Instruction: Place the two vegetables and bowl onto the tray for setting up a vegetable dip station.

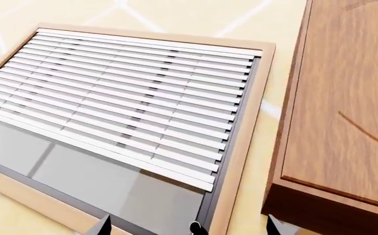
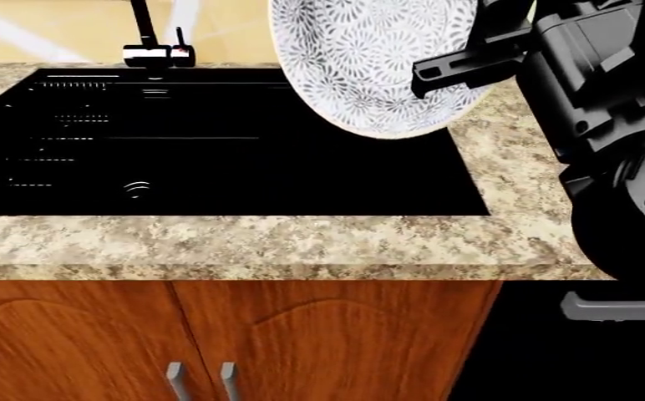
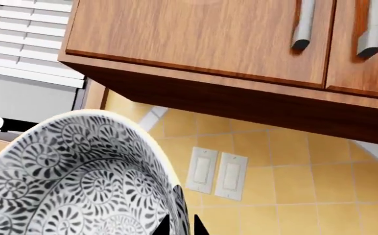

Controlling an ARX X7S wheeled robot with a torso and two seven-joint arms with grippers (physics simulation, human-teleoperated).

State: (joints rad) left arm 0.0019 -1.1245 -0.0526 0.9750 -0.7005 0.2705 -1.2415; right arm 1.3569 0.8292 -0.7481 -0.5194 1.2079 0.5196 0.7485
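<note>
**Dark, blocky arm with black pointed fingers**

In the head view the right arm [image 2: 601, 92] is built of matte black and charcoal blocks with bevelled edges, ending below in a large rounded black housing with a small pale dot on its side. A flat grey bar beneath it is the handle of the dark appliance under the counter. Both wrist views show only black, pointed fingers [image 3: 165, 224] with pale edges.

The right arm [image 2: 601, 100] was raised high at the head view's right side, its gripper [image 2: 456, 71] tilted and clamped on the rim of the bowl [image 2: 368, 58], fingers [image 3: 165, 224] nearly together. The left gripper [image 1: 189, 227] pointed upward, only its dark finger tips showing, set well apart.
</note>
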